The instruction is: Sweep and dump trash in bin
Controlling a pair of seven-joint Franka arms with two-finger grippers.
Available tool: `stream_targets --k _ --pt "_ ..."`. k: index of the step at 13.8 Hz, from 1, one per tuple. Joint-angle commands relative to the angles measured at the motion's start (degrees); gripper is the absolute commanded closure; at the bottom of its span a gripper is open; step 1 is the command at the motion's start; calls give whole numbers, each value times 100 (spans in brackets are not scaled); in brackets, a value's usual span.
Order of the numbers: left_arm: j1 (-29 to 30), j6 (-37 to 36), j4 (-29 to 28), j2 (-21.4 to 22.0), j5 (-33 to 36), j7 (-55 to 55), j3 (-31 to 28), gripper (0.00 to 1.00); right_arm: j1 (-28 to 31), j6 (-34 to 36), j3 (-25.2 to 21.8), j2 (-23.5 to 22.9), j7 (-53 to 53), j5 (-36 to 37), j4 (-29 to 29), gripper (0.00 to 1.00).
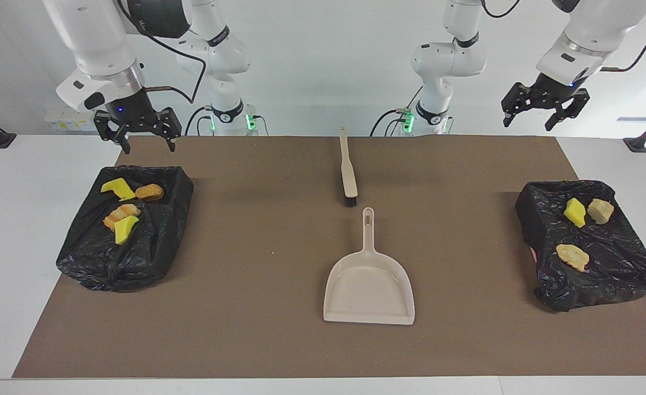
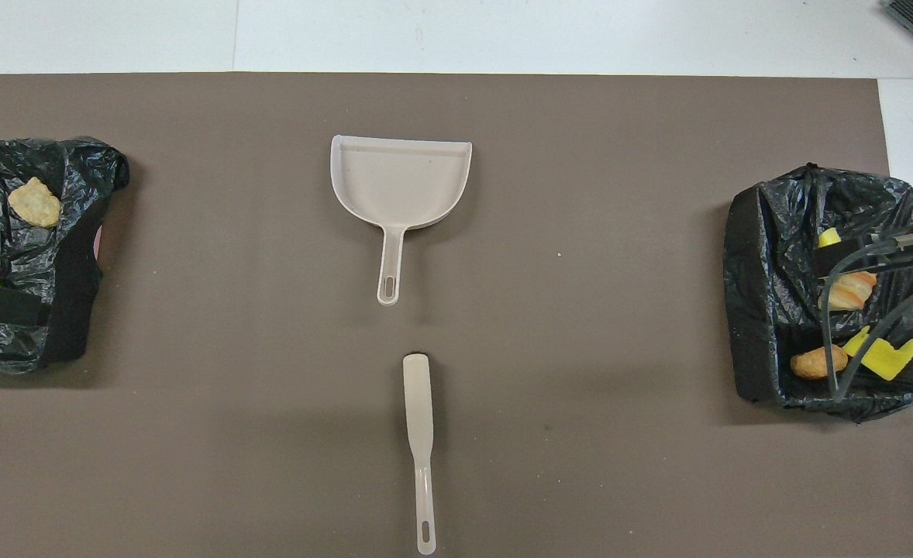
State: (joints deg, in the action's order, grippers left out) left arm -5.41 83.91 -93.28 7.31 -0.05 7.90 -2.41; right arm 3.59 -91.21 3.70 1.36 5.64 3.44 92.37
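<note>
The trash lies in two black-bagged bins. The bin (image 1: pixel 114 269) at the right arm's end holds several pieces: two yellow sponge chunks (image 1: pixel 118 188) (image 1: pixel 125 228) and two bread pieces (image 1: pixel 150 192) (image 1: pixel 121 212). The bin (image 1: pixel 619 274) at the left arm's end holds a yellow chunk (image 1: pixel 574 212) and two bread pieces (image 1: pixel 600 210) (image 1: pixel 572 256). My right gripper (image 1: pixel 149 146) hangs open and empty over its bin. My left gripper (image 1: pixel 538 118) is open, empty and raised high above its bin.
A beige dustpan (image 1: pixel 369 288) lies mid-table, its handle pointing at the robots. A beige brush (image 1: pixel 347 171) lies nearer the robots, bristles toward the dustpan's handle. The brown mat (image 1: pixel 257 263) covers the table between the bins.
</note>
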Motion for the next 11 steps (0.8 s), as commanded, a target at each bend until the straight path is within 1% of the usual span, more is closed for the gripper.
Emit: stream_targets --k 1,4,6,11 --pt "58 -138 248 -159 49 89 13 0 46 -90 43 127 -492 -167 159 0" --pt "58 -190 722 -483 23 89 4 0 20 -73 43 154 -555 -204 176 0" --pt "66 -409 986 -642 -3 80 -5 0 28 -55 43 162 -555 -204 185 0" --pt "75 -287 1075 -783 -30 80 -14 0 28 -37 43 162 -555 -204 185 0"
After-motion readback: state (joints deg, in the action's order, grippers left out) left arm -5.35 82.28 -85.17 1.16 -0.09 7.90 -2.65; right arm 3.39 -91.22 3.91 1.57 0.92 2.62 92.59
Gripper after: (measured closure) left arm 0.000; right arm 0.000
